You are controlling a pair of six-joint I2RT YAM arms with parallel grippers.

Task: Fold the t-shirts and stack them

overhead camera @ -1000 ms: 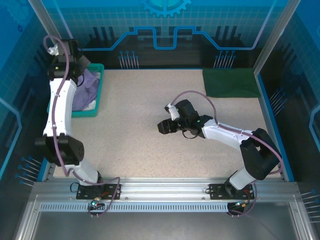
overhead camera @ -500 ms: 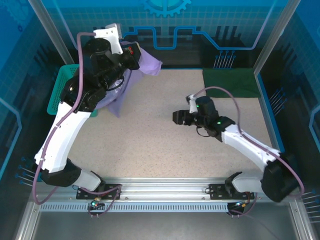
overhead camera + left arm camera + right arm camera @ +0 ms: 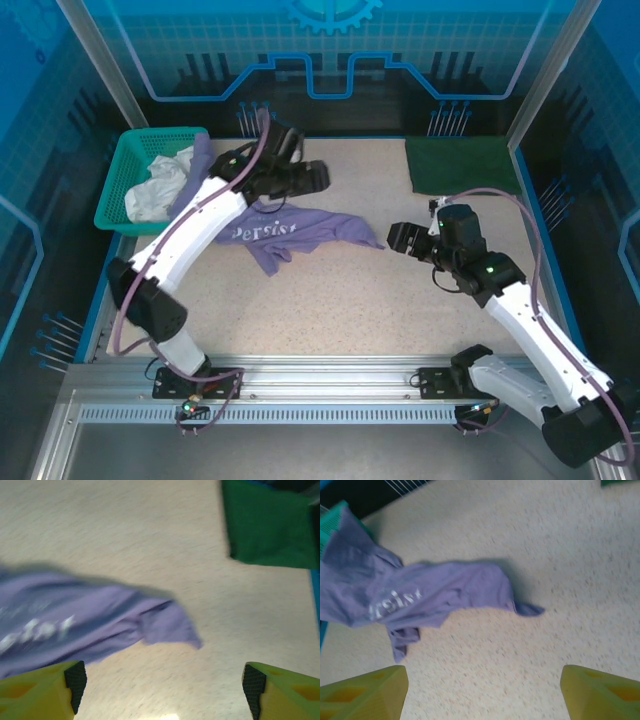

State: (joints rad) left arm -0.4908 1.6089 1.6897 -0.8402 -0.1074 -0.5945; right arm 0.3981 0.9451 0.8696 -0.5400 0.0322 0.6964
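On table [image 3: 330,300], purple t-shirt [image 3: 320,228] crumpled; left hand [image 3: 318,177], right hand [image 3: 396,240] both open.

Bright, even light is falling on the table [image 3: 330,300]; the lavender t-shirt [image 3: 100,620] is looking blurred in the left wrist view.

In the left wrist view the lavender t-shirt [image 3: 75,625] runs off the edge at 9 o'clock. Its white print is too blurred to read. The green t-shirt [image 3: 270,525] is cropped at 1 o'clock. From above, the left arm [image 3: 200,225] crosses the lavender t-shirt's left part.
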